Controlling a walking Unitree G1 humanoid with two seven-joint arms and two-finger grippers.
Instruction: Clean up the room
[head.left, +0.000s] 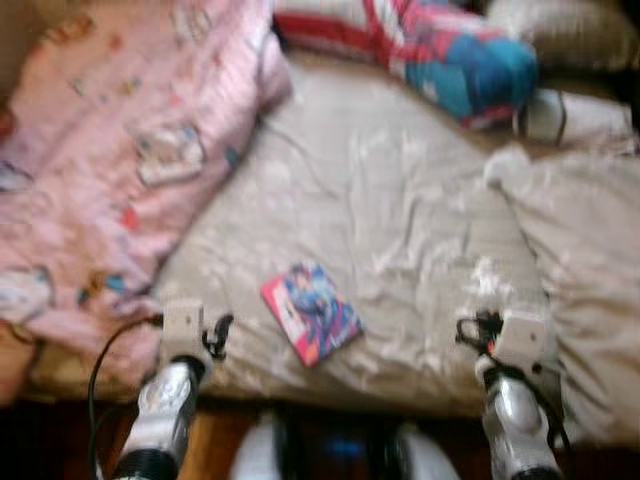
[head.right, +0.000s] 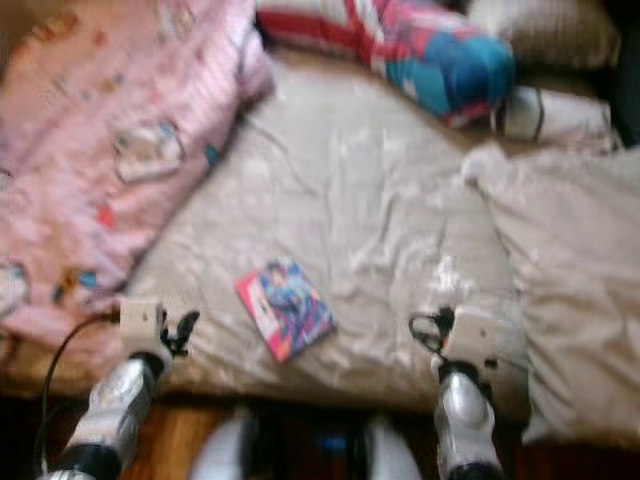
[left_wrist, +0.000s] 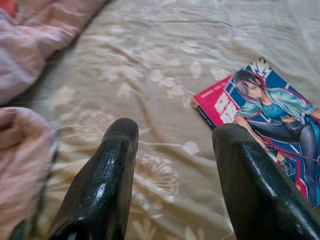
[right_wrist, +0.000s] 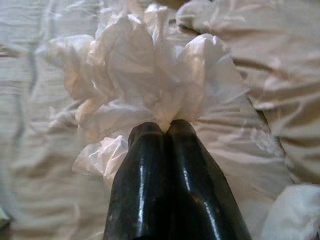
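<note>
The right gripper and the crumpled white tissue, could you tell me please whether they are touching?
Touching. The right wrist view shows the right gripper with its fingers pressed together, pinching the crumpled white tissue, which bunches out right at the fingertips.

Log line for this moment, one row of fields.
left tool open, beside comic book | right tool shut on crumpled white tissue | both over bed sheet

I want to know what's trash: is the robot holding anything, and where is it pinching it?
The right gripper pinches crumpled white tissue at its near edge. The left gripper holds nothing.
</note>
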